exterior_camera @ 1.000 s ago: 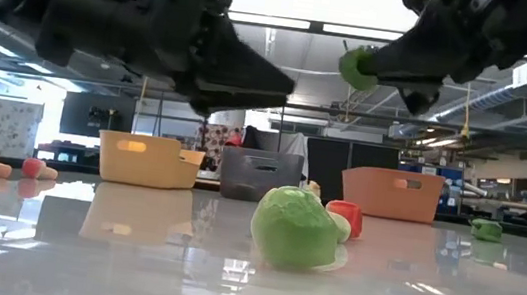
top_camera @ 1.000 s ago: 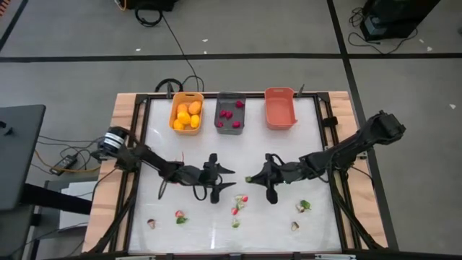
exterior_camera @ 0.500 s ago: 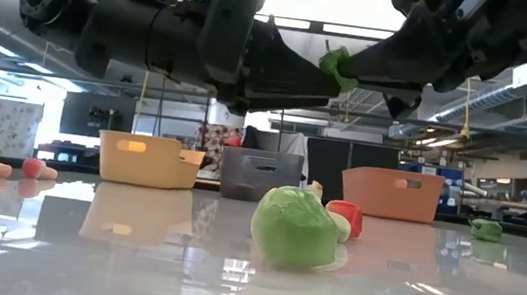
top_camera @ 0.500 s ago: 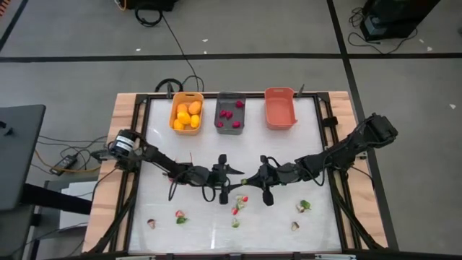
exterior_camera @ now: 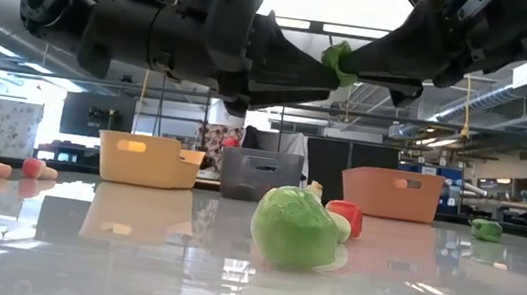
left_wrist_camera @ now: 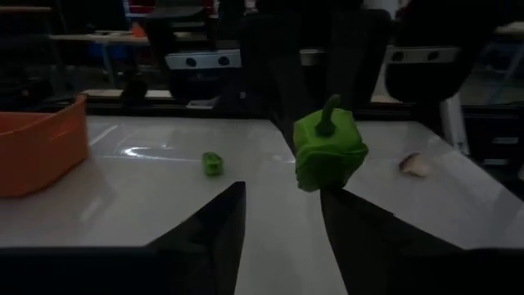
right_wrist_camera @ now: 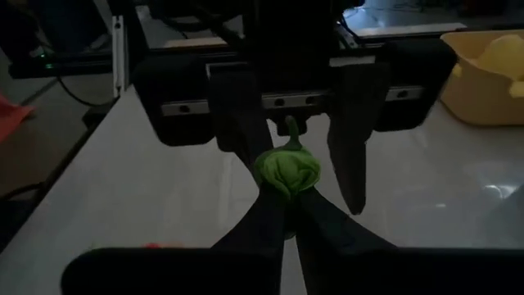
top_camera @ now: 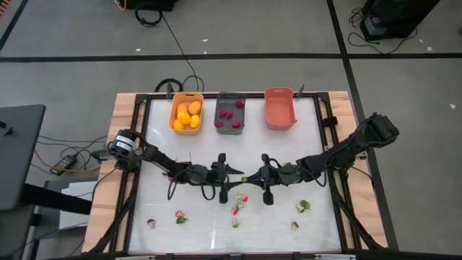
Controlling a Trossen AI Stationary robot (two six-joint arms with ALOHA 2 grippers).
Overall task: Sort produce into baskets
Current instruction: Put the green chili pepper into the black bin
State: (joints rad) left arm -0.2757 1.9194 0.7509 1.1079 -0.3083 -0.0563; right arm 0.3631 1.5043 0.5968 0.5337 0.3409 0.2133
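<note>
Two dark arms meet above the middle of the white table [top_camera: 180, 144], gripper tip to gripper tip, well in front of the dark grey basket [top_camera: 230, 113]. The right gripper [right_wrist_camera: 285, 195] has its fingers clenched on a small green pepper-like piece [right_wrist_camera: 286, 170], rounded and lumpy with a short curved stem, held in the air at the meeting point. The left gripper [left_wrist_camera: 282, 192] faces it with its fingers [left_wrist_camera: 214, 225] parted, the tip of one in line with that green piece [left_wrist_camera: 328, 152]; whether they touch it cannot be told.

Behind the meeting point, along the table's far edge, stand three baskets in a row: the yellow-orange basket [top_camera: 185, 113] to the left of the grey one holds rounded orange-yellow fruits [top_camera: 187, 115], the grey one holds a few dark red pieces [top_camera: 227, 114], and the salmon basket [top_camera: 280, 108] to its right shows nothing inside from above.

Loose produce lies on the table on the near side of the grippers: a red and green cluster [top_camera: 241, 201] just below them, a small green bit [top_camera: 304, 205] to the right, and tiny pale and red pieces [top_camera: 180, 214] to the left, too small to name. A large green lump [exterior_camera: 296, 227] in the low view hides part of a red piece [exterior_camera: 346, 216] behind it.
</note>
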